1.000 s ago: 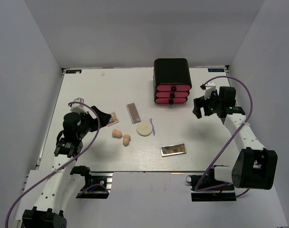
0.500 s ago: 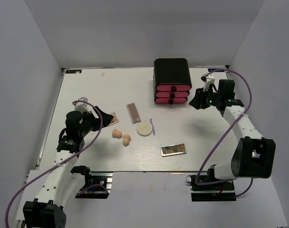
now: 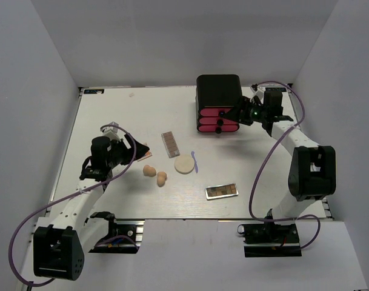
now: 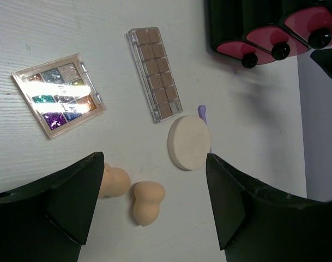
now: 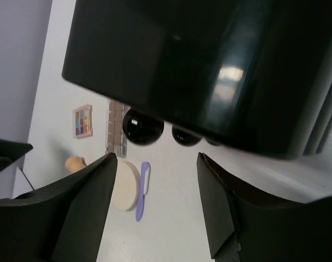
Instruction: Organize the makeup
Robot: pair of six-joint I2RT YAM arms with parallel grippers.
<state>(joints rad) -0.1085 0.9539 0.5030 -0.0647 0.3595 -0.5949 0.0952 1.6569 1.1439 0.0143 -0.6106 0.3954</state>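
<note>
Top external: makeup [image 3: 185, 164] all loose on tabletop [image 3: 111, 109], left-front of drawer box [image 3: 219, 91]; left tool [image 3: 133, 148] wide, empty, now just short of glitter palette [image 3: 146, 148]; right tool [image 3: 236, 114] wide, just swung to box knobs [image 3: 220, 113]. Drawer-opening next, probably.

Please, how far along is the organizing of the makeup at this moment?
Done: nothing looks put away. The far brown palette, near brown palette, colourful palette, puff, sponges and purple stick lie loose on the table. In hand: the open right gripper is at the drawer box; the open left gripper hovers over the items. Left: everything.
</note>
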